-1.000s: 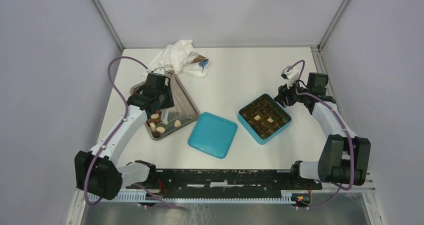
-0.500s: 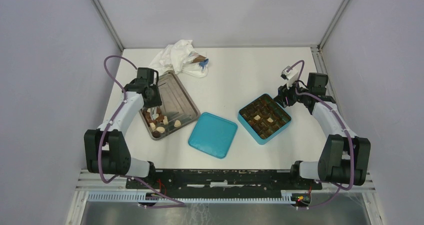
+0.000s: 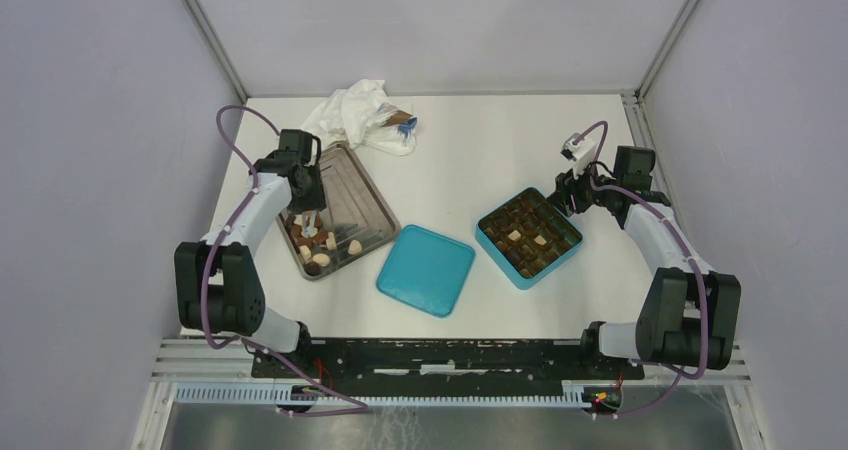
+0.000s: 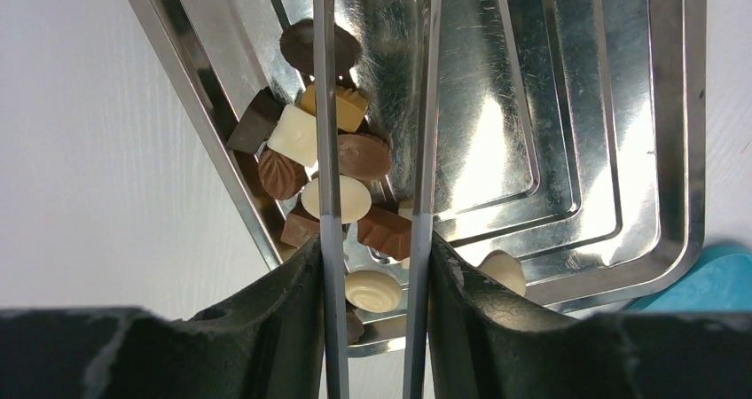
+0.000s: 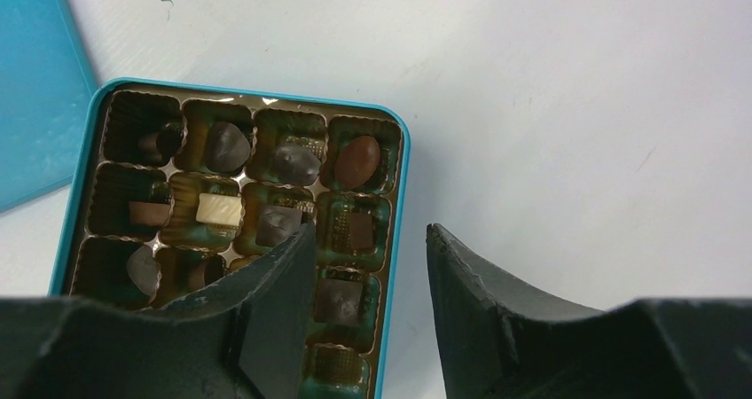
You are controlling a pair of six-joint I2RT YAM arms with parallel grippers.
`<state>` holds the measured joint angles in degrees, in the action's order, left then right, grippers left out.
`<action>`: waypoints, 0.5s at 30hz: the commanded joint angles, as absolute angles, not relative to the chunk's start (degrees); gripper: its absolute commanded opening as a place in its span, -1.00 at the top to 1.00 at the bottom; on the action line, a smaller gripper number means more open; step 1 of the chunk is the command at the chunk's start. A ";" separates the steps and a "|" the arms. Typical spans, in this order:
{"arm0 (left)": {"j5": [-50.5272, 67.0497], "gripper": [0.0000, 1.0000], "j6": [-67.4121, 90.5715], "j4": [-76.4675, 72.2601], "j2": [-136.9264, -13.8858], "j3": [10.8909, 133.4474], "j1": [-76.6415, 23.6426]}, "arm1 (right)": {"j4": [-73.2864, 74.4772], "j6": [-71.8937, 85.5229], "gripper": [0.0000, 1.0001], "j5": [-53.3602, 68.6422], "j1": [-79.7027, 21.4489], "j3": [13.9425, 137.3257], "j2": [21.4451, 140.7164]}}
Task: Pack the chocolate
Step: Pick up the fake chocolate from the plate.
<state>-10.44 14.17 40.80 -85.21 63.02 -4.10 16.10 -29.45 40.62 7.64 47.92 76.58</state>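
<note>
L gripper [image 3: 309, 220]: over metal tray [image 3: 362, 195], left on surface [image 3: 470, 150]; jaws a narrow gap apart, nothing seen clamped.
Chocolate [image 4: 284, 176]: loose dk/mid-brown & cream pcs heaped at tray's near end; more pcs in compartments of teal box [image 3: 497, 257], right.
Crumpled white cloth [image 3: 355, 110]: far, just beyond tray.
Teal lid [image 3: 426, 269]: flat, btwn tray & box.
R gripper [image 5: 370, 230]: over box's far-right edge, jaws well apart, empty.
</note>
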 commanded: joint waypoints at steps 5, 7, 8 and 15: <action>-11.93 0.06 11.16 40.93 -86.44 66.71 -3.51 | 15.99 -30.14 -0.09 42.58 7.81 48.25 76.93; -11.53 0.06 11.10 40.83 -86.04 66.79 -3.47 | 15.96 -30.10 -0.09 42.62 7.83 48.25 77.00; -11.53 0.06 11.13 40.69 -85.57 66.73 -3.44 | 16.01 -30.13 -0.09 42.63 7.82 48.25 77.00; -12.27 0.07 10.99 39.28 -82.28 66.67 -3.46 | 16.01 -30.10 -0.09 42.64 7.89 48.25 77.10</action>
